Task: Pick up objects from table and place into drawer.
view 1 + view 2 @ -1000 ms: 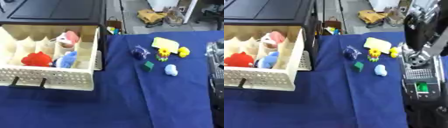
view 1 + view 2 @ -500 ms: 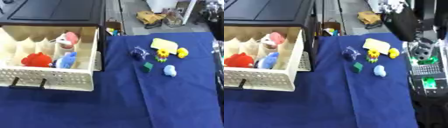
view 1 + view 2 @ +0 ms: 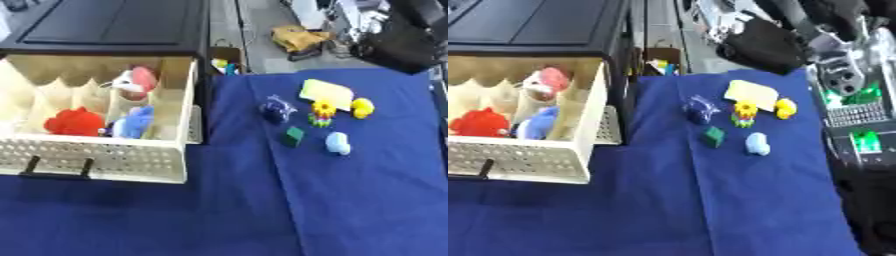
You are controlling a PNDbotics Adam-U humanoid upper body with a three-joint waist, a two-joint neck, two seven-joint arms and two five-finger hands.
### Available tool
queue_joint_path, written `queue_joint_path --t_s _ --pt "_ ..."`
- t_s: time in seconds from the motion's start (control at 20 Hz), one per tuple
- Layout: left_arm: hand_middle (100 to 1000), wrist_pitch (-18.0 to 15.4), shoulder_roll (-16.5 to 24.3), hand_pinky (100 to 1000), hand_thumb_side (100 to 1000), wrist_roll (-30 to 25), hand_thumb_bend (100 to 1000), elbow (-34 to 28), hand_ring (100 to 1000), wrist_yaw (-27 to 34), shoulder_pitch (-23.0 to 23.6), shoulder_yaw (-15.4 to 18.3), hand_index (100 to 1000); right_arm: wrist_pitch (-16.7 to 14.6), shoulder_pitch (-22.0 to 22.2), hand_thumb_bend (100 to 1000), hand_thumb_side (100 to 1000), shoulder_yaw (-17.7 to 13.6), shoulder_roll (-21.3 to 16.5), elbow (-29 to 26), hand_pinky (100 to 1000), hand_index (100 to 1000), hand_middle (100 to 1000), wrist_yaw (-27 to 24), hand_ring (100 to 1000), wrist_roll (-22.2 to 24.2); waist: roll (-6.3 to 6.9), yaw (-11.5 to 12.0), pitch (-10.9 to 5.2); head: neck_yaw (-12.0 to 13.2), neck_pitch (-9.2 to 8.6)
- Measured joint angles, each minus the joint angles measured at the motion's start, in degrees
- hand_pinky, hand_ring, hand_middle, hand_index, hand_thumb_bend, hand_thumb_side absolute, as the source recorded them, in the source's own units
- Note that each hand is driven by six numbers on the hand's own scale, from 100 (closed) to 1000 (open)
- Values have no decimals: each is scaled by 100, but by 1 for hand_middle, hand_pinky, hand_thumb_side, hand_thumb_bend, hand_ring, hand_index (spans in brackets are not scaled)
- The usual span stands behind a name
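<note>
The cream drawer (image 3: 105, 157) stands pulled out at the left and holds a red toy (image 3: 74, 121), a blue toy (image 3: 134, 122) and a pink and white toy (image 3: 136, 82). On the blue cloth to its right lie a pale yellow pad (image 3: 325, 92), a dark blue toy (image 3: 276, 109), a sunflower toy (image 3: 323, 112), a yellow duck (image 3: 362, 107), a green block (image 3: 293, 136) and a light blue toy (image 3: 337, 143). My right arm (image 3: 846, 80) rises at the right edge. A blurred black mass, my right hand (image 3: 765, 46), hangs above the table's far edge behind the pad, touching nothing.
A black cabinet top (image 3: 114, 25) lies above the drawer. Floor clutter with a yellow-brown bag (image 3: 297, 37) shows beyond the table. Blue cloth (image 3: 262, 210) covers the whole near half of the table.
My right arm has moved away from the right side of the table toward the far edge. The toys and the drawer have stayed where they were.
</note>
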Motion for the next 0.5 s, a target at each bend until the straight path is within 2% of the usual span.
queue_joint_path --t_s 0.2,0.4,0.5 --pt "835 -18 3 792 1000 -19 333 0 853 32 13 -2 917 -239 -113 100 1000 132 -196 445 848 900 855 124 903 580 2 18 -9 -13 0" --pt "835 -16 5 792 1000 -33 326 0 852 51 20 -5 917 -332 -240 100 1000 214 -415 835 830 898 846 178 882 743 1 19 -14 -20 0" --pt "835 -14 5 792 1000 -36 322 0 852 53 26 -14 917 -281 -294 132 1000 225 -502 977 811 893 816 272 867 767 1 20 -22 -22 0"
